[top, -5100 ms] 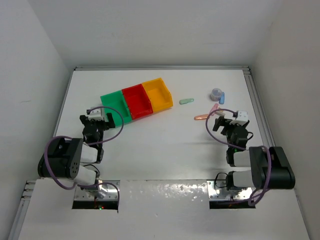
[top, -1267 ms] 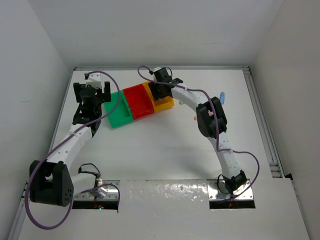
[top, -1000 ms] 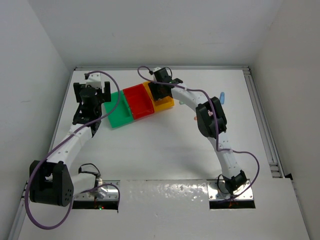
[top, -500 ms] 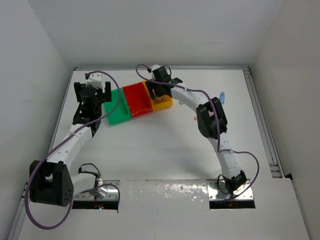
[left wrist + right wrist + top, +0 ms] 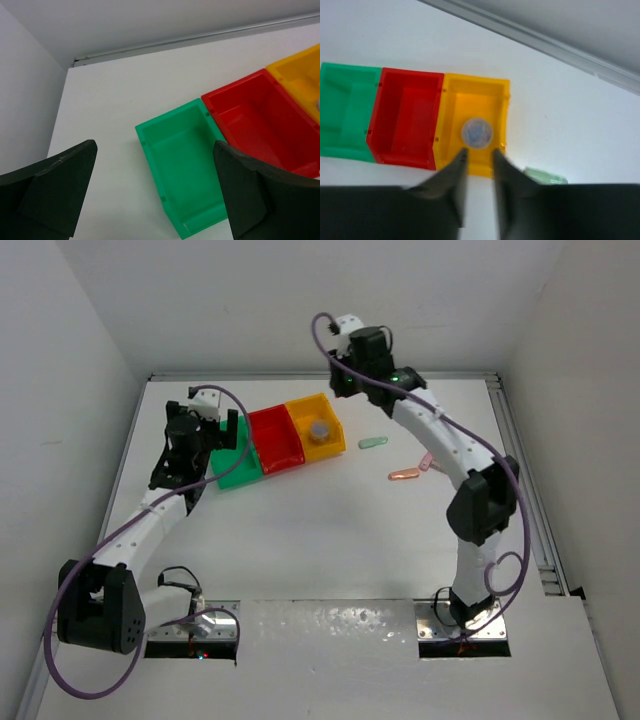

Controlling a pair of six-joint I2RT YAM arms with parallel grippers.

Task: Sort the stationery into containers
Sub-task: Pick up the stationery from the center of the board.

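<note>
Bins stand joined in a row on the white table [image 5: 300,530], left of centre and toward the far side. At the left end of the row, the left gripper [image 5: 154,150] hangs above the table by the left side of the green bin [image 5: 185,165]. Its fingers are spread wide with nothing between them. Next to the right comes the red bin [image 5: 255,120], then the yellow bin [image 5: 475,100], where a grey roll [image 5: 477,132] lies round face up near the middle of the floor. The right gripper [image 5: 479,155] is raised high above that yellow bin, its fingers a narrow gap apart and gripping nothing. Right of the bins a pale green piece [image 5: 373,443] lies on the table. Further right and nearer is an orange piece [image 5: 403,476], with a pink piece [image 5: 427,461] just beside it, close against the right arm.
</note>
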